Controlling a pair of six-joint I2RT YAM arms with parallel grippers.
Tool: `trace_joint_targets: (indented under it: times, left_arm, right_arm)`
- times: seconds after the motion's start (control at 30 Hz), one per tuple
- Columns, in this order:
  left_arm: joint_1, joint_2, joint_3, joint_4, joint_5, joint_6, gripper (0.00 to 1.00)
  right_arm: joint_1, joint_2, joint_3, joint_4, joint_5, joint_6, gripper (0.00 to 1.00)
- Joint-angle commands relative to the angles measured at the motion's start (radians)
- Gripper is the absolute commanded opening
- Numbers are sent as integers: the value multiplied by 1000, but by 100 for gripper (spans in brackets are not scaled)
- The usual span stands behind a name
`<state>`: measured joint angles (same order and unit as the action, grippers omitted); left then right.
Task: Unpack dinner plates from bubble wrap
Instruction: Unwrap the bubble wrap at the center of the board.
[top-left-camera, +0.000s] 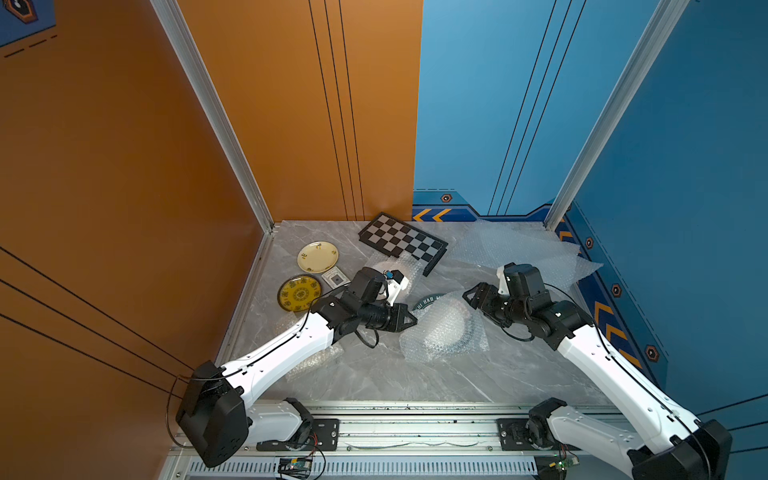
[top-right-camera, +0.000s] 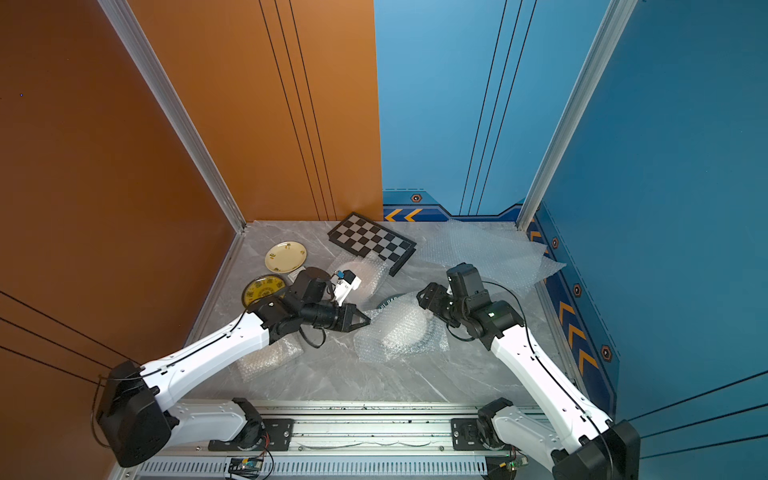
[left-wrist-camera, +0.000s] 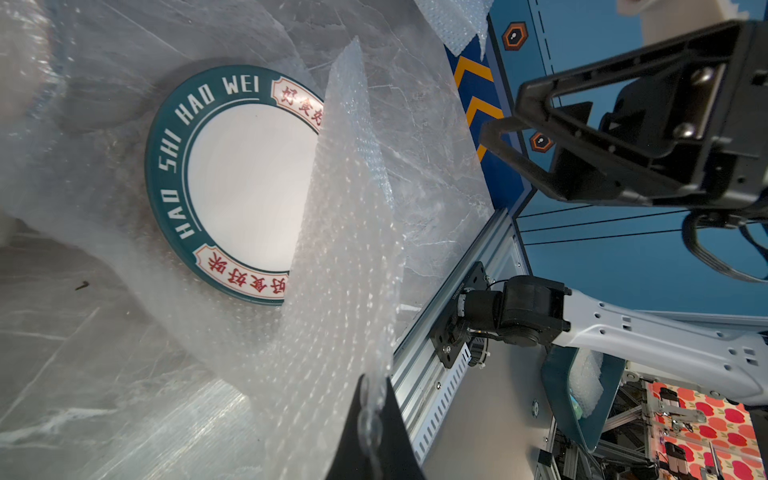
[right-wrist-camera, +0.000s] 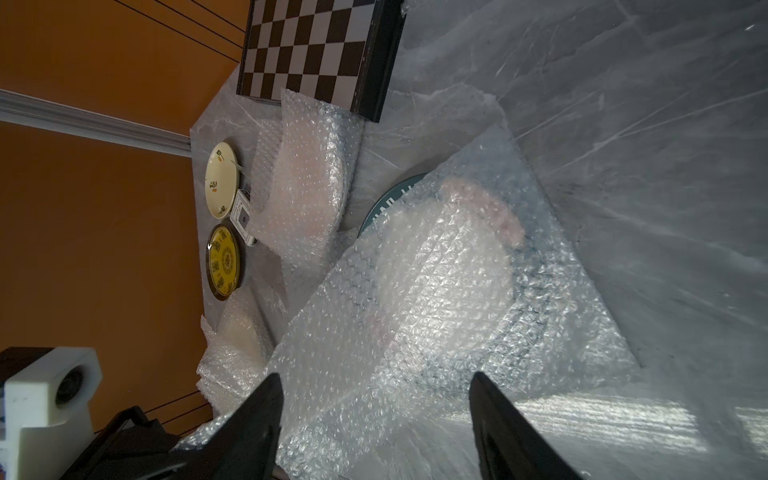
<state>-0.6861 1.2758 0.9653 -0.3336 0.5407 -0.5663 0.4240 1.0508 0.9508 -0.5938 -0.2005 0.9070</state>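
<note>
Two bare plates sit on the left of the tabletop (top-left-camera: 374, 374) in both top views: pale yellow plate (top-left-camera: 318, 257) & dark-rimmed yellow plate (top-left-camera: 299, 293); lettered plate (top-left-camera: 430, 300) lies mid-tabletop, mostly under bubble wrap (top-left-camera: 442, 328), btw left hand (top-left-camera: 411, 319) & right hand (top-left-camera: 471, 294); checkerboard (top-left-camera: 401, 241) at back. Left wrist: left hand pinched together on bubble wrap edge; sheet stands up beside lettered plate. Right wrist: right hand's jaws apart above bubble wrap, gripping nothing.

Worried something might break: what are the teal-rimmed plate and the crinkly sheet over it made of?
The teal-rimmed plate looks like glazed ceramic: smooth white centre, crisp printed lettering. The bubble wrap sheet, pinched by the left fingers, seems thin clear plastic: translucent, creased, with rows of air pockets.
</note>
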Motion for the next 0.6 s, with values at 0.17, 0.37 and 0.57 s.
trace_joint_targets:
  times: [0.17,0.37,0.57]
  left_arm:
    - [-36,-19,38,-30,152,48,0]
    - [-92,16,55,-26,210,56,0]
    - [-169,57,57,-27,216,72,0]
  right_arm:
    - [27,-5,60,-62,44,32,72]
    - [79,44,171,-110,72,38,72]
    - [158,91,302,-149,180,26,72]
